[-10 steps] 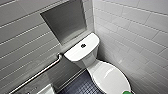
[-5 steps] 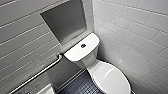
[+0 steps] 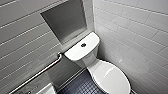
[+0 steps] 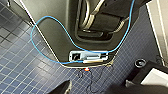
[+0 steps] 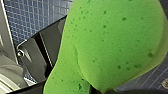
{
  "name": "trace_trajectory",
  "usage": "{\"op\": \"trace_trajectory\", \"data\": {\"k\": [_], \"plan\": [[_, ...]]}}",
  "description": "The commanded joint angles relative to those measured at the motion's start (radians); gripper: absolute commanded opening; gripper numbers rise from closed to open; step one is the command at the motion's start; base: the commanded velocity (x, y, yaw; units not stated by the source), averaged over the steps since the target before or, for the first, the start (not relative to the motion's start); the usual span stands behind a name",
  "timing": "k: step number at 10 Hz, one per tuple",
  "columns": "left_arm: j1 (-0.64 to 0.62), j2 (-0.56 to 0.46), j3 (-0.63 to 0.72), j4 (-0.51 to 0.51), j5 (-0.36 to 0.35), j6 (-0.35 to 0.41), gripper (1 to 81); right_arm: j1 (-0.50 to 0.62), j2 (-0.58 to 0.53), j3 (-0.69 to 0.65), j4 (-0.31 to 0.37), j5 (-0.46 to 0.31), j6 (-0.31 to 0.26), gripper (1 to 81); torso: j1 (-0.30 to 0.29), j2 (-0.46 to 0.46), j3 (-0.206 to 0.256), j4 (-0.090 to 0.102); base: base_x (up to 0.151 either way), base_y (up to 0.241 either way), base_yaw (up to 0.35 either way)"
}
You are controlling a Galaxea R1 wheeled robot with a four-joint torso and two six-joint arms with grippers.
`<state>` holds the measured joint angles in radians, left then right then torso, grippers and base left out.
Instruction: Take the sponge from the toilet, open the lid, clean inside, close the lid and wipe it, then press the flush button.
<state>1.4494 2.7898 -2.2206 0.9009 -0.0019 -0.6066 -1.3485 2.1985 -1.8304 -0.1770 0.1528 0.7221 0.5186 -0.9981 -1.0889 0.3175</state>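
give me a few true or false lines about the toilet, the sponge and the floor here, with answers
1. The lid is down over the bowl. True.
2. The flush button sits in the middle of the tank top. True.
3. The sponge lies on the tank top. False: it is off the toilet, close up in the right wrist view, above the floor.
4. The floor is white tile. False: it is small dark blue tiles.

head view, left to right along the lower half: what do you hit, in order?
grab bar → flush button on the tank top → the closed lid → tiled side wall
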Motion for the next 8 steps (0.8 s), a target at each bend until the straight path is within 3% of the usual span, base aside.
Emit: {"op": "trace_trajectory", "data": {"k": [1, 3, 4, 5, 7, 8], "plan": [[0.026, -0.025, -0.005, 0.007, 0.057, -0.001, 81.1, -0.169, 0.163, -0.165, -0.108, 0.067, -0.013, 1.0, -0.063, 0.097, 0.092, 0.000, 0.000, 0.000, 0.000], [0.026, -0.015, -0.039, 0.009, 0.033, -0.001, 81.1, -0.208, 0.233, -0.251, -0.110, 0.067, -0.013, 1.0, -0.096, 0.152, 0.130, 0.000, 0.000, 0.000, 0.000], [0.026, -0.008, -0.060, 0.010, 0.013, -0.001, 81.1, -0.219, 0.255, -0.277, -0.113, 0.068, -0.013, 1.0, -0.116, 0.184, 0.162, -0.027, 0.000, 0.000, 0.000], [0.026, 0.004, -0.083, 0.010, 0.010, -0.001, 81.1, -0.228, 0.279, -0.308, -0.113, 0.076, -0.013, 1.0, -0.138, 0.216, 0.195, -0.003, 0.000, 0.000, 0.000], [0.027, 0.007, -0.088, 0.010, 0.008, -0.001, 81.1, -0.240, 0.333, -0.366, -0.116, 0.076, -0.015, 1.0, -0.183, 0.284, 0.266, -0.007, 0.000, 0.000, 0.000], [0.029, 0.007, -0.088, 0.010, 0.008, -0.001, 81.1, -0.242, 0.358, -0.395, -0.134, 0.076, -0.013, 1.0, -0.207, 0.319, 0.300, -0.060, 0.000, 0.000, 0.000]]}}
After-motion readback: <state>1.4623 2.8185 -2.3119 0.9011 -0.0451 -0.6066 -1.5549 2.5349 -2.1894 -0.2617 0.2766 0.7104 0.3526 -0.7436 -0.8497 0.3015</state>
